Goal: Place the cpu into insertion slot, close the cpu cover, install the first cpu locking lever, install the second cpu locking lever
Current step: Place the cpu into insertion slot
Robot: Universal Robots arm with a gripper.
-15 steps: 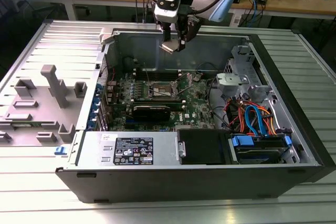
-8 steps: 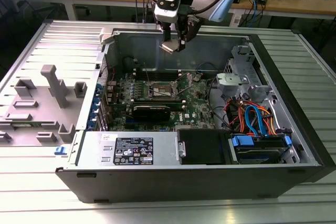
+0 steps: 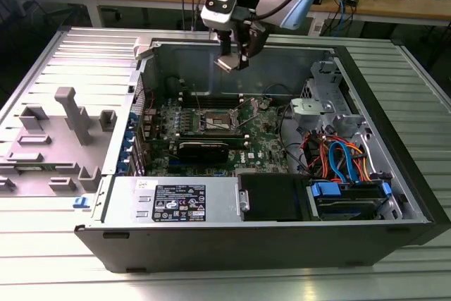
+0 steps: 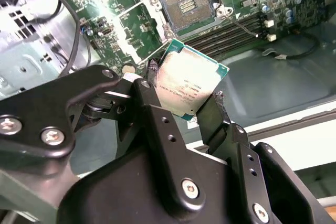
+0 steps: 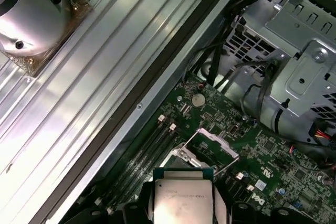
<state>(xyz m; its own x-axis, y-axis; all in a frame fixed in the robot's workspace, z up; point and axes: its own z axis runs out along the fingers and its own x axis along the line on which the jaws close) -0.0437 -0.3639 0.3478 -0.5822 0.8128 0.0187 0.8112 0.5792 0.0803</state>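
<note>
Placement step in hand: cpu (image 4: 193, 80) gripped in part-open claw (image 4: 185, 83), tilted, well above bare insertion slot (image 4: 188, 4) on board. For seating, by judgement: level it, square edges to slot, lower gently.

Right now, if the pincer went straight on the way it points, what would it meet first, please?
Probably the green board by the long memory slots, just short of the open socket, with the chip in the pincer touching first; depth is unclear.

Silvery cpu (image 4: 191, 85) tilted between the jaws, above the open insertion slot (image 4: 187, 4).
</note>
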